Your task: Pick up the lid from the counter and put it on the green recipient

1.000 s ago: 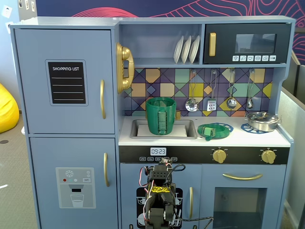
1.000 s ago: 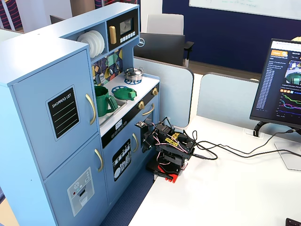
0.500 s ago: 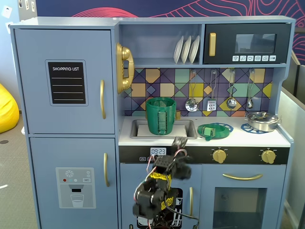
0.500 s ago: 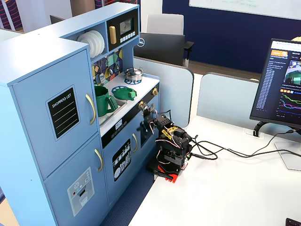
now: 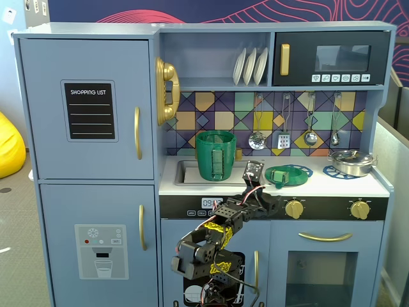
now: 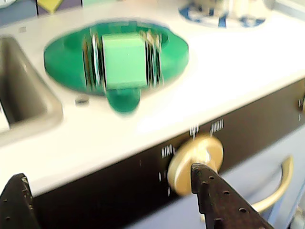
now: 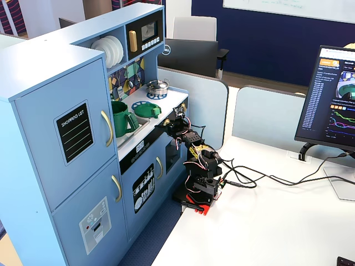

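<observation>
The lid is a flat dark green disc with a light green tab handle. It lies on the left blue burner ring of the white counter, and shows in the wrist view and in a fixed view. The green recipient is a tall ribbed pot standing upright in the sink, left of the lid; it also shows in a fixed view. My gripper is open and empty. It hovers at the counter's front edge, just short of the lid.
A silver metal pot sits on the right burner. The sink is left of the lid. Gold oven knobs line the black front panel below the counter. Utensils hang on the back wall.
</observation>
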